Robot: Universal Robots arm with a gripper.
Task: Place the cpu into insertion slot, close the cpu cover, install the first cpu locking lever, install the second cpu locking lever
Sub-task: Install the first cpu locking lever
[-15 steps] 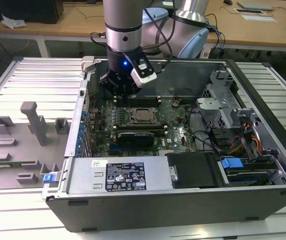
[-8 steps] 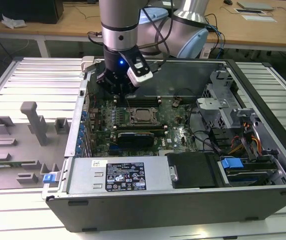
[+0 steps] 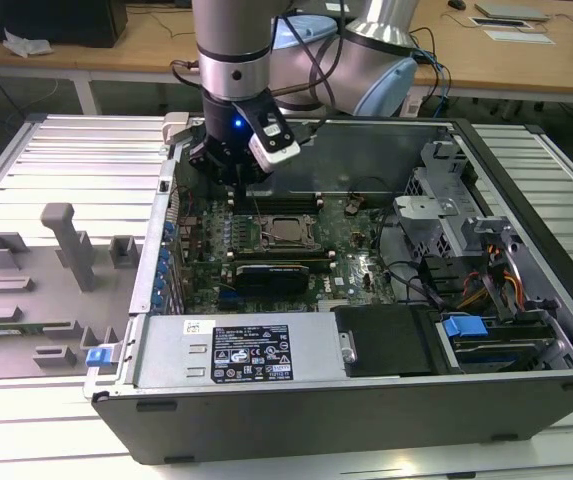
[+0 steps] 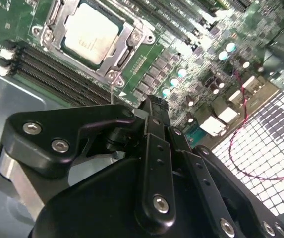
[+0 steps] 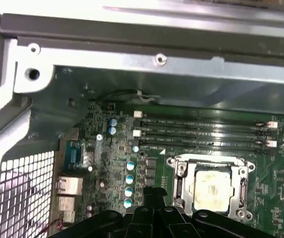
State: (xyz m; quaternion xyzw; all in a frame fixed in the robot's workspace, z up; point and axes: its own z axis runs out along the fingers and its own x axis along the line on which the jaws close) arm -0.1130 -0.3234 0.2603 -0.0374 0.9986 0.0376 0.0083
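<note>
Green motherboard point(image 3: 351, 245) lies flat inside an open grey computer case point(image 3: 366, 410) that rests on a slatted metal tabletop point(image 3: 66, 150). The cpu point(image 3: 288, 229) is seated in the insertion slot point(image 5: 177, 187) near the middle of the board, its pale square top facing up in both wrist views point(image 4: 89, 32) point(image 5: 211, 188). The cpu cover point(image 5: 208, 161) appears to lie down flat around the chip, its silvery frame point(image 4: 57, 35) bordering the pale top on all sides; whether the locking levers are latched I cannot tell. The gripper point(image 3: 234, 178) hangs from the arm above the board, toward the exterior view's left of the socket and apart from it. In the first wrist view its tip point(image 5: 154, 192) sits over the board just beside the socket, near a row of blue-topped capacitors point(image 5: 130, 178). In the second wrist view the gripper point(image 4: 154, 105) shows its jaws drawn together with nothing between them, and the socket lies beyond the tip. Long dark memory slots point(image 5: 201, 131) run along one side of the socket. A black card point(image 3: 271, 272) stands on the board on the socket's near side in the exterior view. Grey fixture blocks point(image 3: 71, 240) stand on the tabletop at the exterior view's left, outside the case.
</note>
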